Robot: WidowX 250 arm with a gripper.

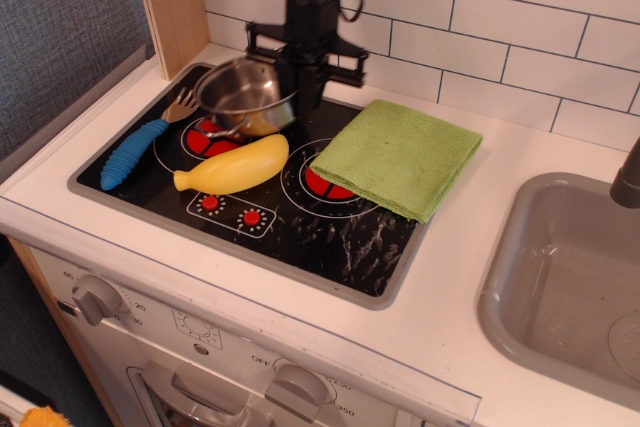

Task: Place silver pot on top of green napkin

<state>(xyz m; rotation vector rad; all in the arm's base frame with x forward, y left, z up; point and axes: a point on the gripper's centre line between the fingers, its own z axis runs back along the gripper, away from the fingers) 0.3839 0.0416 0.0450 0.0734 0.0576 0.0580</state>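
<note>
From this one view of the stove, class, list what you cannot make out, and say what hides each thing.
- The hand's fingertips and exact grip on the silver pot: hidden behind the pot's rim and the hand's dark body.
- The burner under the raised pot: partly covered by the pot and the yellow banana.
- The burner beneath the green napkin: its right part is covered by the cloth.
- The sink: cut off by the right edge.

My matt black end effector (pixel 300 87) grips a shiny stainless-steel silver pot (pixel 243 97). The green napkin (pixel 398 155) is soft, textured cloth; the stovetop (pixel 330 237) is glossy black; the banana (pixel 232 167) is smooth yellow plastic.
</note>
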